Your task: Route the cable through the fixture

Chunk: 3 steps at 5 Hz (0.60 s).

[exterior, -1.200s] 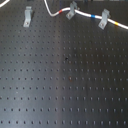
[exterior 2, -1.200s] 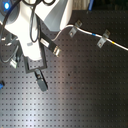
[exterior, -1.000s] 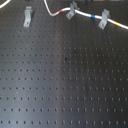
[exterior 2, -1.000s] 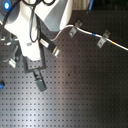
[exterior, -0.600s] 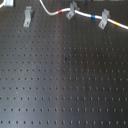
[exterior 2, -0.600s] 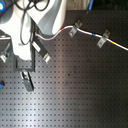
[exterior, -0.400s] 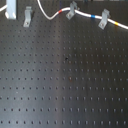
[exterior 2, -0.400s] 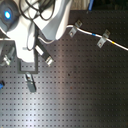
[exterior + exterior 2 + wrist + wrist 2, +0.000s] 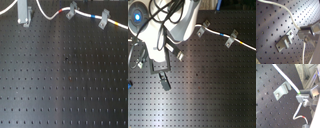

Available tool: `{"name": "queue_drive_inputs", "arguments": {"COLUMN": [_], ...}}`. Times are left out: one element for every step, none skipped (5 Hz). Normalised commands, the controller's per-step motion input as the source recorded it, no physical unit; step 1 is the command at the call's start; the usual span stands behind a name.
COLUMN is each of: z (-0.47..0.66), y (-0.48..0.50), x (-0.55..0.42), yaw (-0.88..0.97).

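In both wrist views my gripper [image 9: 306, 35] [image 9: 303, 97] is shut on the white cable [image 9: 289, 13] [image 9: 286, 80], at a green band. Past the grip the cable runs on with a red band. The fixture [image 9: 284, 41] [image 9: 281, 91], a small pale grey forked clip, is bolted to the black board just beside the cable. The cable passes next to its fork, not in it. In the second exterior view the gripper [image 9: 164, 80] hangs under the arm on the second exterior view's left. From there the cable [image 9: 50, 16] [image 9: 217, 34] runs on toward the darker clips.
Two darker tilted clips [image 9: 71, 11] [image 9: 104, 17] [image 9: 201, 30] [image 9: 230, 40] hold the cable along the far edge of the black perforated board [image 9: 65, 85]. A taller plain grey bar [image 9: 23, 12] stands at the first exterior view's top left. The white arm body [image 9: 175, 22] fills the second exterior view's upper left.
In the second exterior view the arm and gripper have shifted left and slightly down over the board, carrying the cable along. The two darker clips have not moved.
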Motion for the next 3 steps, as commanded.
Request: {"name": "queue_drive_inputs", "arguments": {"z": [0.46, 0.46, 0.46], "y": [-0.057, -0.068, -0.088], "x": [-0.311, -0.264, -0.285], "yaw": [-0.27, -0.14, -0.12]}}
